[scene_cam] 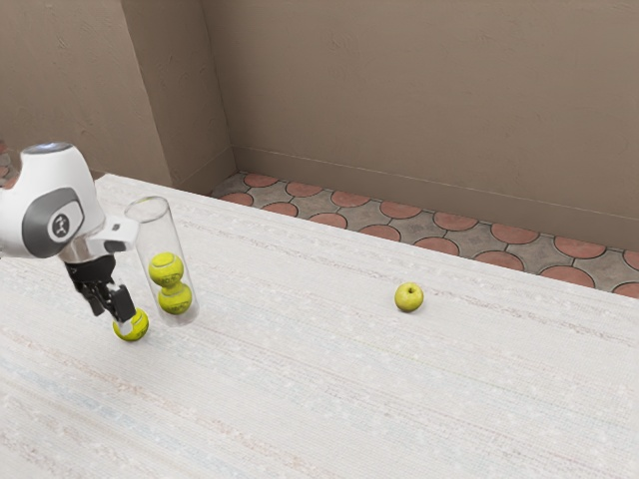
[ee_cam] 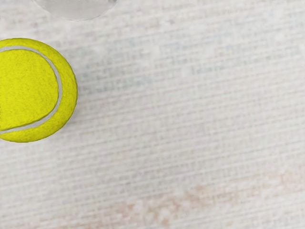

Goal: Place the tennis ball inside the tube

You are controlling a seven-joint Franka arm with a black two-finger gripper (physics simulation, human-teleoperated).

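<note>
Exterior view: gripper [scene_cam: 113, 316] at the tennis ball [scene_cam: 140, 329]; whether its jaws are released or clenched cannot be told. Ball lies outside the upright, transparent tube [scene_cam: 153, 235], just beside its base. Within: upper ball [scene_cam: 166, 269] atop lower ball [scene_cam: 175, 299]. Toward the exterior view's right, well apart: apple [scene_cam: 408, 297] on pale tabletop [scene_cam: 300, 389].

On the table [scene_cam: 349, 399]: loose ball [scene_cam: 139, 332] at the pincer [scene_cam: 114, 313], tube [scene_cam: 149, 236] holding two balls [scene_cam: 167, 268] beside it, apple [scene_cam: 408, 297] well apart
</note>
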